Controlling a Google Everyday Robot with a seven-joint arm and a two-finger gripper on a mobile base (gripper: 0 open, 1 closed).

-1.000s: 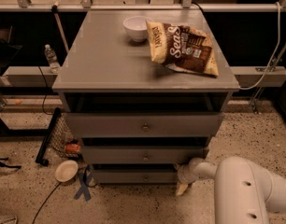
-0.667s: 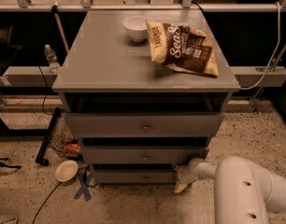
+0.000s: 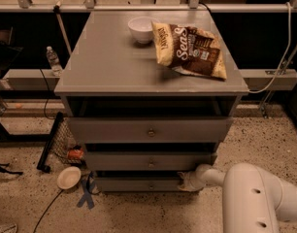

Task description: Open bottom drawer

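Both my jaws low, at right end of bottom drawer; can't tell if they grip.

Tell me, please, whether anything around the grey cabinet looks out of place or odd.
A pale dish lies on the floor left of the cabinet, an odd place for dishware. The gripper sits at the bottom drawer, at its right end, not at its centre knob.
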